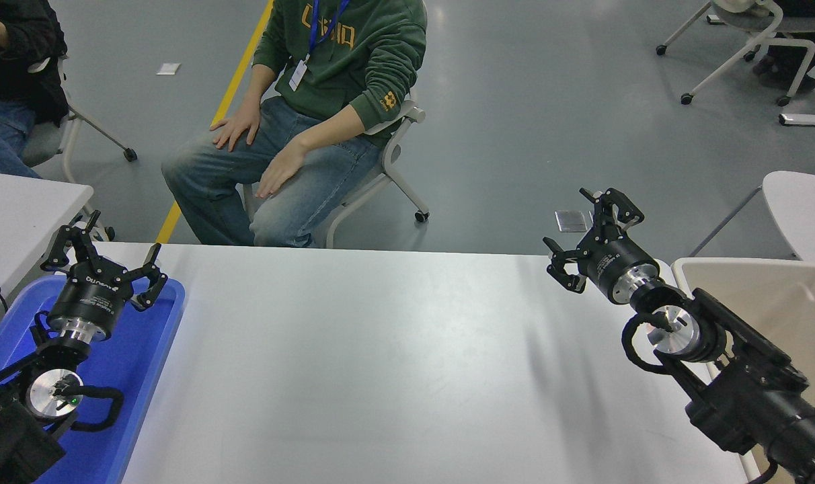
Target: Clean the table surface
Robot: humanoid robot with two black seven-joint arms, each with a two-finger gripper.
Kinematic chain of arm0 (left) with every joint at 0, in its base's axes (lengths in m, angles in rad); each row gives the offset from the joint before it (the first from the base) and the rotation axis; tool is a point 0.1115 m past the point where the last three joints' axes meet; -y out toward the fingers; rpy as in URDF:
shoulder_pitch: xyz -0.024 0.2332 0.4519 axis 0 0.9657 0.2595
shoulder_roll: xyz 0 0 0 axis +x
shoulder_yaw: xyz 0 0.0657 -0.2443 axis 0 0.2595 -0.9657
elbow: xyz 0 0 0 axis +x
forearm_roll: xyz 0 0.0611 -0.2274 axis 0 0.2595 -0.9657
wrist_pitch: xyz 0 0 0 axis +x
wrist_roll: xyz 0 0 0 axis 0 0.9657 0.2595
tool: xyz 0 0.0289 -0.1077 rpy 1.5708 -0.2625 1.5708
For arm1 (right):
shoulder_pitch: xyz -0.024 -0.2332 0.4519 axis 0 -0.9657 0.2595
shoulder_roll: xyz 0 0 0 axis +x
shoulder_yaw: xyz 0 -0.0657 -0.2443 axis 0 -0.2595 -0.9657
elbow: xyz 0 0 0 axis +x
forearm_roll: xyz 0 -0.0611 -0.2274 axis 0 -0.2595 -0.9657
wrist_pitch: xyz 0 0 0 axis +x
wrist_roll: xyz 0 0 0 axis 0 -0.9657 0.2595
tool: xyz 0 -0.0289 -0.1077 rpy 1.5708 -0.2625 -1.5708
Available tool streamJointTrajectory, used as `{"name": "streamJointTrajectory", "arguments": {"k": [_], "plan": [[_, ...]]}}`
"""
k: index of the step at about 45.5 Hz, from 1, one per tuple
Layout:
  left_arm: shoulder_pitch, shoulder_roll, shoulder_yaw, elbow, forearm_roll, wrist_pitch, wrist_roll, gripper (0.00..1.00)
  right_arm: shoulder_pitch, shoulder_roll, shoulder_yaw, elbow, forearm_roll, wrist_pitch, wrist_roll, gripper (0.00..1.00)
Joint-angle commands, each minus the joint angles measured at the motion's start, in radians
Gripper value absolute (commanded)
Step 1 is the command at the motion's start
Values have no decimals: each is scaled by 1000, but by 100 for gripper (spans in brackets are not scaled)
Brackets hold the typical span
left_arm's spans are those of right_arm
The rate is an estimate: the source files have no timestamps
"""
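Right gripper is hovering spread wide and empty above the far right corner of the table surface, beside the beige bin. Swinging sideways, I judge, risks knocking that bin. Left gripper, also splayed, is parking over the blue tray.

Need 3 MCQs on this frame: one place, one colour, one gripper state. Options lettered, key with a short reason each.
1. Where is the left gripper?
A. over the blue tray
B. over the beige bin
C. at the table's middle

2. What colour is the seated person's top?
A. red
B. green
C. white

3. How is the right gripper?
A. shut on a cloth
B. shut, empty
C. open, empty

Key:
1 A, it hangs above the tray at the table surface's left end.
2 B, a green hoodie.
3 C, fingers spread with nothing between them, near the far right edge.
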Motion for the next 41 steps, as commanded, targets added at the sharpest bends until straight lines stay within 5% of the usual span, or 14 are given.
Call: {"name": "streamJointTrajectory", "arguments": {"k": [1, 41], "plan": [[0, 0, 0, 0, 0, 0, 0, 100, -1, -6, 1, 2, 0, -2, 0, 100], [0, -2, 0, 0, 0, 0, 0, 100, -4, -8, 3, 2, 0, -2, 0, 100]]}}
